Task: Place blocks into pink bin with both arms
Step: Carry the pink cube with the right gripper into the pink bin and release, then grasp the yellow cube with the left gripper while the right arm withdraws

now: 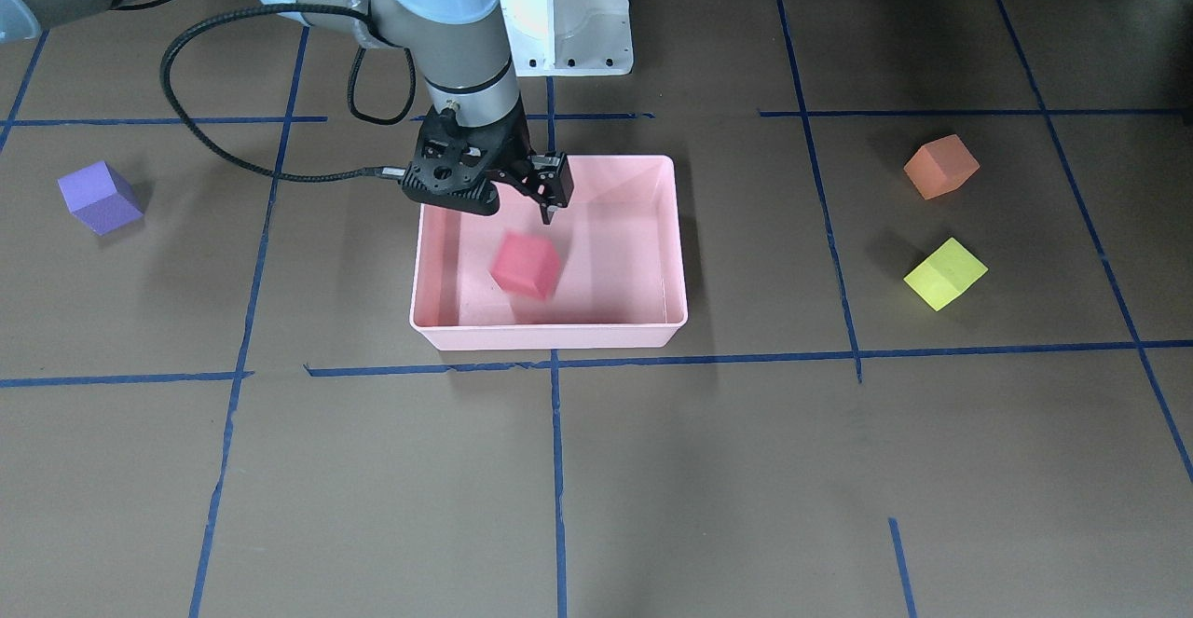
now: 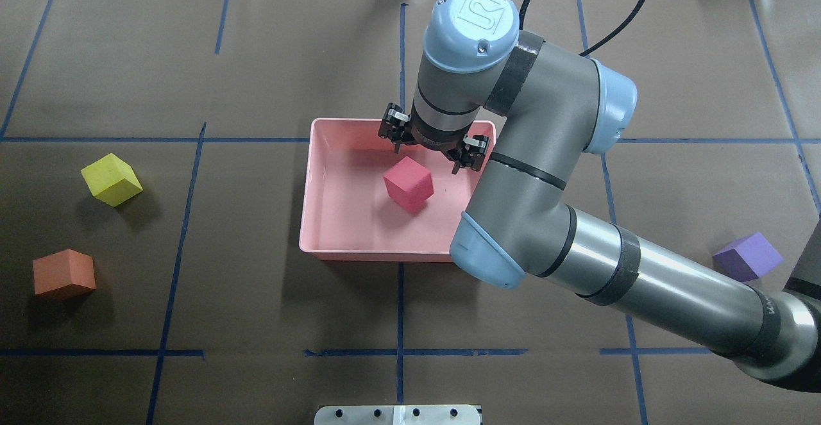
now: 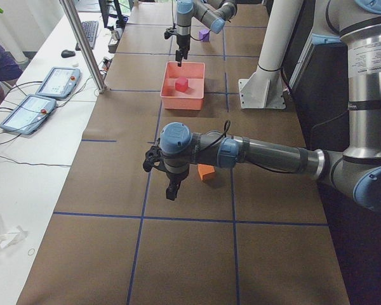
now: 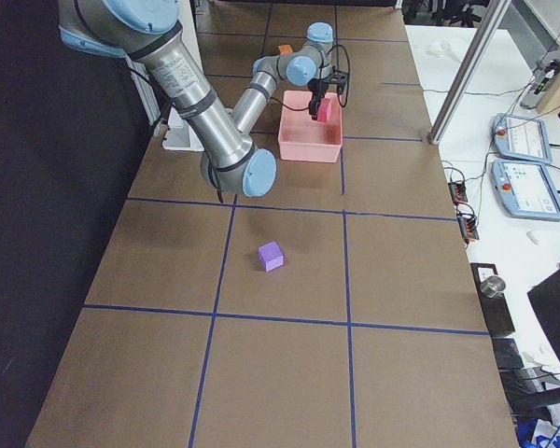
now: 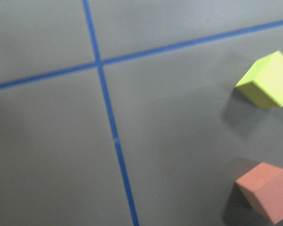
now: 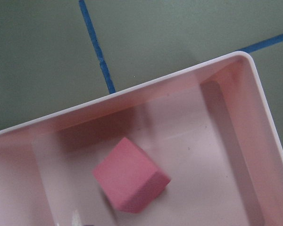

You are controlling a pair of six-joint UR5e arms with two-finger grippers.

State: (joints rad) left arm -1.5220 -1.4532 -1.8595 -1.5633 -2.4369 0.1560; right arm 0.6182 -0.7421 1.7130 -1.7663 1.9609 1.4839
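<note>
My right gripper (image 2: 431, 149) hangs open over the far part of the pink bin (image 2: 359, 255), its fingers spread wide. The red block (image 2: 408, 183) is free below it inside the bin, tilted on an edge and blurred in the front view (image 1: 527, 266); it also shows in the right wrist view (image 6: 130, 175). The purple block (image 2: 747, 256) lies on the table on my right side. The yellow block (image 2: 111, 179) and the orange block (image 2: 64, 274) lie on my left side. My left gripper (image 3: 171, 189) hovers near the orange block (image 3: 206, 171); it is open.
The white pedestal base (image 1: 569, 12) stands behind the bin. Blue tape lines cross the brown table. A metal post (image 3: 82, 44) and tablets (image 3: 25, 111) stand on the operators' side table.
</note>
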